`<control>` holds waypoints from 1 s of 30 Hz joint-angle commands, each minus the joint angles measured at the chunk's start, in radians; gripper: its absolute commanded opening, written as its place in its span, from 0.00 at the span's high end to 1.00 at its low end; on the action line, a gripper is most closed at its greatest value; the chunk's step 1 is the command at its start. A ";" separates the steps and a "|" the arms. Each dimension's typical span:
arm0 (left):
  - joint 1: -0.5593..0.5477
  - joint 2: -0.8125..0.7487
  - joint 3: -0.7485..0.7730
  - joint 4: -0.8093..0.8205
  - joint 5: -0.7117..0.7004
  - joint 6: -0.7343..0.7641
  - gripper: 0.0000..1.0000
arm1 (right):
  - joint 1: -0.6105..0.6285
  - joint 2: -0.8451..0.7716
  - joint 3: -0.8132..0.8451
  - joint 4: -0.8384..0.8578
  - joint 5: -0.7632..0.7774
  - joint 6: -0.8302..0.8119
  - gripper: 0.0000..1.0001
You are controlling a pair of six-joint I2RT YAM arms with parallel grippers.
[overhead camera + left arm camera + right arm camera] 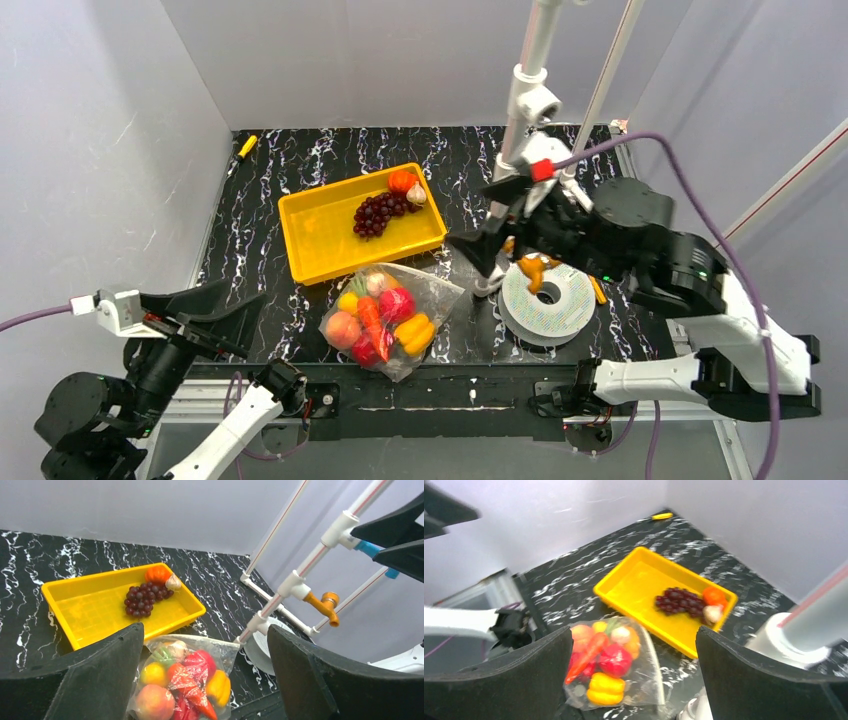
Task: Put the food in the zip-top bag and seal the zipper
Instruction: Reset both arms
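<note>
Just in front of the yellow tray, where grapes lie, the clear bag looks limp, slippery and weighted with toy food, so I'd pinch its empty flap, my left gripper and right gripper both spread wide, holding nothing.

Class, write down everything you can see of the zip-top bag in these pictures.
The zip-top bag is clear, crinkly plastic, lying on the black marbled table, just nearer the arms than the yellow tray. Toy food fills its near-left part; the far-right corner is flat and empty. Whether its mouth is sealed cannot be told. No fingers touch it.
</note>
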 commanded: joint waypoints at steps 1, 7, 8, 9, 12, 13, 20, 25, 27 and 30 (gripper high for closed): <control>0.002 0.033 0.039 -0.019 -0.045 0.049 0.07 | -0.012 -0.139 -0.034 0.003 0.378 0.026 0.02; 0.002 0.028 0.042 -0.019 -0.055 0.063 0.07 | -0.013 -0.203 -0.096 0.005 0.308 0.051 0.02; 0.002 0.029 0.036 -0.015 -0.054 0.063 0.07 | -0.013 -0.197 -0.104 0.014 0.287 0.058 0.02; 0.003 0.029 0.031 -0.011 -0.053 0.062 0.07 | -0.013 -0.181 -0.107 0.017 0.265 0.065 0.00; 0.002 0.029 0.020 -0.001 -0.046 0.053 0.07 | -0.013 -0.128 -0.098 0.019 0.201 0.077 0.00; 0.003 0.029 0.018 0.000 -0.041 0.049 0.07 | -0.012 -0.115 -0.095 0.022 0.174 0.080 0.00; 0.002 0.021 0.021 -0.021 -0.034 0.043 0.07 | -0.012 -0.074 -0.080 0.075 0.047 0.106 0.00; 0.002 0.016 0.011 -0.013 -0.034 0.046 0.07 | -0.013 -0.039 -0.041 0.092 -0.036 0.134 0.00; 0.002 0.018 0.011 -0.012 -0.030 0.047 0.07 | -0.013 -0.025 -0.030 0.098 -0.018 0.137 0.00; 0.002 0.021 0.013 -0.010 -0.025 0.049 0.07 | -0.014 -0.013 -0.041 0.137 -0.006 0.137 0.00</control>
